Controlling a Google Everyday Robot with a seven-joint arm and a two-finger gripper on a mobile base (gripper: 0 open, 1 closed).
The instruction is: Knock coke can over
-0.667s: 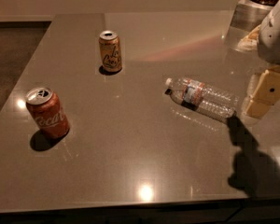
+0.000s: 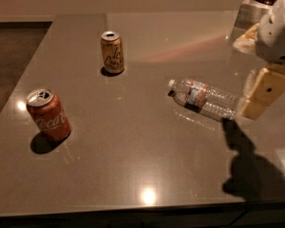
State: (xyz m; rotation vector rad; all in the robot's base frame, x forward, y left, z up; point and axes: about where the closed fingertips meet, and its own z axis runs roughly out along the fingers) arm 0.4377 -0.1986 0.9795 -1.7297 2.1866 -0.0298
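Standing upright near the front left of the desk [image 2: 133,165], the coke can [image 2: 48,115] shows its white lettering to the camera, and its silver top has the tab opening visible. It casts a short dark shadow toward the left. A tan-orange can [image 2: 112,52] also stands upright, farther back and well apart from the red one. Right of centre, a clear plastic bottle [image 2: 204,98] lies on its side, its white cap pointing left and its label band around the middle. The gripper [image 2: 256,101] hangs at the right edge of the view, above the desk and just beside the bottle's base end, well apart from the coke can. Whether it is open or closed cannot be told from this angle. Its dark shadow [image 2: 249,170] falls on the desk below it, toward the front right corner.
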